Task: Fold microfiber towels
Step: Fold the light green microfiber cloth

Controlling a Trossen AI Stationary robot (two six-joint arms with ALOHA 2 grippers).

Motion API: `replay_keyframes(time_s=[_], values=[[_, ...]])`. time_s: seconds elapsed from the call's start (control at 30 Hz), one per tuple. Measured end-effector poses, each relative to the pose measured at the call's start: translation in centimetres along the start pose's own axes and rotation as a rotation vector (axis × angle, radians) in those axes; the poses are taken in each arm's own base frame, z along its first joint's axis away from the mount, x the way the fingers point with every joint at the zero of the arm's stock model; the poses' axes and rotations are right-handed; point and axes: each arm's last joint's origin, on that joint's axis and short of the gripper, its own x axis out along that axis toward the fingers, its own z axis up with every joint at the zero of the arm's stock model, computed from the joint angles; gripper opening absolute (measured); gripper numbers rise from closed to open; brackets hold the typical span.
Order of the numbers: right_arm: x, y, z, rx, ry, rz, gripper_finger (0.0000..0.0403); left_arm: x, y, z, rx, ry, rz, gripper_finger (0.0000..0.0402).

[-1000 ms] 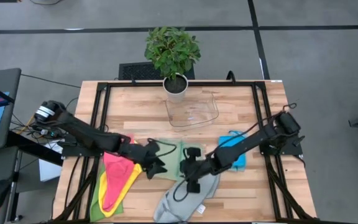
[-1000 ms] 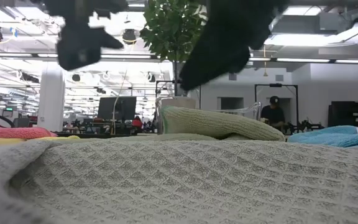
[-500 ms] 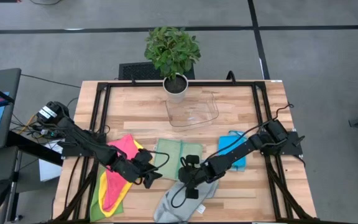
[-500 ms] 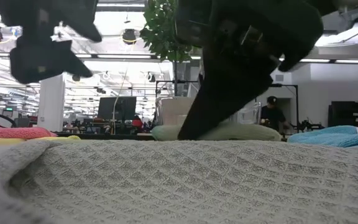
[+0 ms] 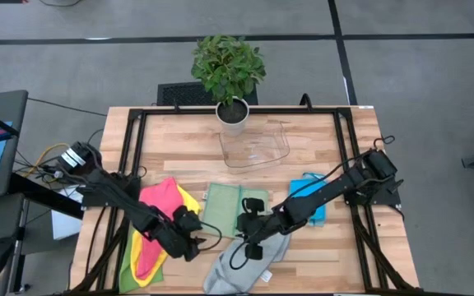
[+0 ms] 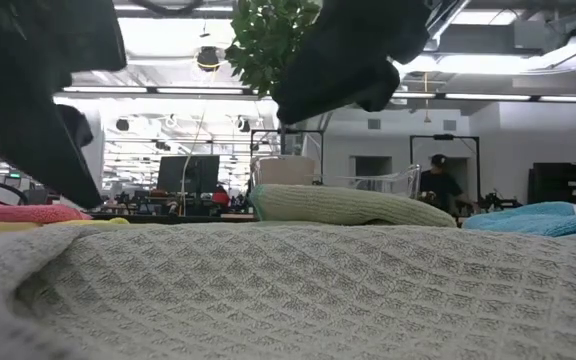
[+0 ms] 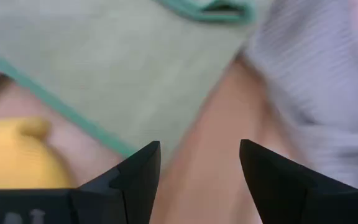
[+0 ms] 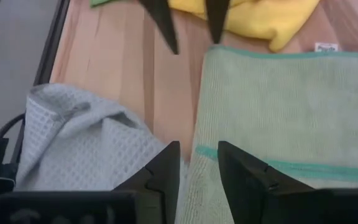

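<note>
1. The microfiber towels lie along the lower half of the high view: a pale green towel (image 5: pixel 225 204) with teal edging at centre, a pink towel (image 5: pixel 160 200) over a yellow towel (image 5: pixel 189 200) at lower left, a grey waffle-weave towel (image 5: pixel 241 263) at bottom centre, and a blue towel (image 5: pixel 309 197) at right.
2. Since half a second ago the left gripper (image 5: pixel 197 244) has slid further toward the bottom of the frame, off the green towel's corner; its fingers (image 7: pixel 143 168) are spread apart and hold nothing.
3. The right gripper (image 5: pixel 247 240) has hardly moved, at the seam between green and grey cloth; its fingers (image 8: pixel 166 163) are parted by a narrow gap, gripping nothing.
4. A clear plastic tray (image 5: pixel 256 149) sits at upper centre with no cloth in it.
5. A potted plant (image 5: pixel 229 72) stands just above the tray.
</note>
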Motion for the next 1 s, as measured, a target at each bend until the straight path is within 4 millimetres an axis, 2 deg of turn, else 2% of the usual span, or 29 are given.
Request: replay_keyframes(time_s=[0.33, 0.7, 0.83, 1.0], values=[[-0.2, 0.9, -0.7, -0.004, 0.035, 0.01, 0.0132, 0.9, 0.7, 0.5, 0.09, -0.089, 0.101, 0.0209], [-0.2, 0.9, -0.7, 0.032, 0.038, 0.009, 0.0132, 4.4, 1.6, -1.8, 0.075, -0.046, 0.222, 0.0143], [-0.2, 0.9, -0.7, 0.033, 0.038, 0.008, 0.0132, 4.1, 1.5, -1.8, 0.062, -0.031, 0.208, 0.0136], [-0.2, 0.7, -0.8, 0.028, 0.039, -0.03, 0.0132, 2.3, 0.9, -0.8, 0.037, 0.021, 0.132, 0.0135]])
